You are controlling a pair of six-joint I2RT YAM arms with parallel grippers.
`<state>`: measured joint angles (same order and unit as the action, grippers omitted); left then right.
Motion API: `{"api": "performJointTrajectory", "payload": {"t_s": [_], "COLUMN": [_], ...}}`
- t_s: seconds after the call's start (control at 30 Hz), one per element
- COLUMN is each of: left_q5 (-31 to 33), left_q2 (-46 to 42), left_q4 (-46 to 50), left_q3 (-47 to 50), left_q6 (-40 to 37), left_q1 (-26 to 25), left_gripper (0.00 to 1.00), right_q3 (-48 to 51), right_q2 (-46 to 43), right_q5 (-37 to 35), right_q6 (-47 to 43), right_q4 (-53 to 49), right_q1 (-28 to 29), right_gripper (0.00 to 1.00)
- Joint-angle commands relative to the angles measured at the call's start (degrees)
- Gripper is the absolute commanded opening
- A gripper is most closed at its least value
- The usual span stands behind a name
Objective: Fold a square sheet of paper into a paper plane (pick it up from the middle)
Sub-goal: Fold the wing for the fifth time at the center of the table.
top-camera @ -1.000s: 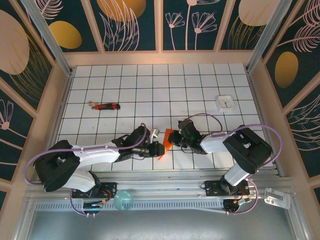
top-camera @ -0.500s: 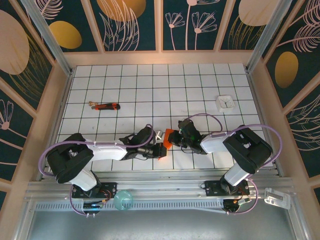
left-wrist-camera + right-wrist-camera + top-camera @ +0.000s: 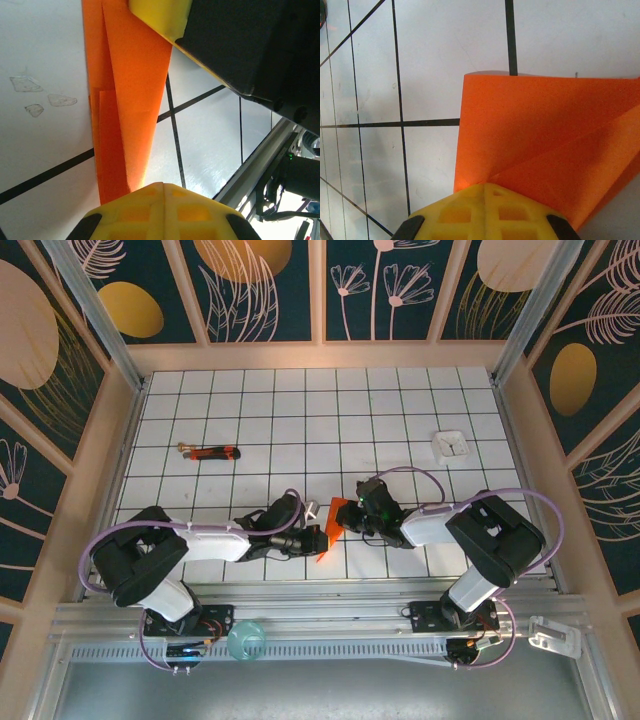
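A bright orange-red sheet of paper [image 3: 327, 538], folded into a narrow, layered, pointed shape, is sitting close to the near edge of the white grid-lined table [image 3: 400, 410], about halfway between its left and right edges, and both arms are meeting at it. The left arm [image 3: 210, 540] is reaching in from the left, and the left jaws are pressing fully together on one end of the paper [image 3: 132, 90]; in the left wrist view their yellow pads [image 3: 150, 212] are meeting along a centre seam with the orange layers running under the left-hand one. The right arm [image 3: 440, 525] is reaching in from the right, and the right jaws are likewise clamping tight on the paper [image 3: 540, 125], with the yellow pads [image 3: 470, 212] closing over a folded corner where a diagonal crease is showing. The right arm's black wrist body with its yellow pad [image 3: 162, 17] is also looming over the far end of the paper in the left wrist view. Whether the paper is touching the table or hanging just above it cannot be told. A thin red-and-black stick-like tool [image 3: 210, 452] is lying well apart toward the left edge, and a small white square object [image 3: 452, 444] is resting well apart near the right edge.
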<state>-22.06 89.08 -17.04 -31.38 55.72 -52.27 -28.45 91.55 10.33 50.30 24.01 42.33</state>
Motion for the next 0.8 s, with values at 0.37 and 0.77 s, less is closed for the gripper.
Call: {"api": "performJointTrajectory", "payload": {"t_s": [0.37,0.77], "left_q5": [-1.91,-2.12], "left_q2": [2.86,4.43], "left_q4": [-3.23,-3.49], "left_q3": [1.76,2.37], "left_q6": [0.94,1.05], "left_q1": [0.17,0.18], "left_gripper": [0.08,0.08], "right_q3": [1.52,1.65], "right_q2": [2.74,2.58], "right_q5": [-3.56,-3.65], "right_q6": [-0.58,-0.51], "right_q4": [-5.38,-5.55], "right_q1": [-0.63,-0.62], "right_gripper": [0.0,0.0]}}
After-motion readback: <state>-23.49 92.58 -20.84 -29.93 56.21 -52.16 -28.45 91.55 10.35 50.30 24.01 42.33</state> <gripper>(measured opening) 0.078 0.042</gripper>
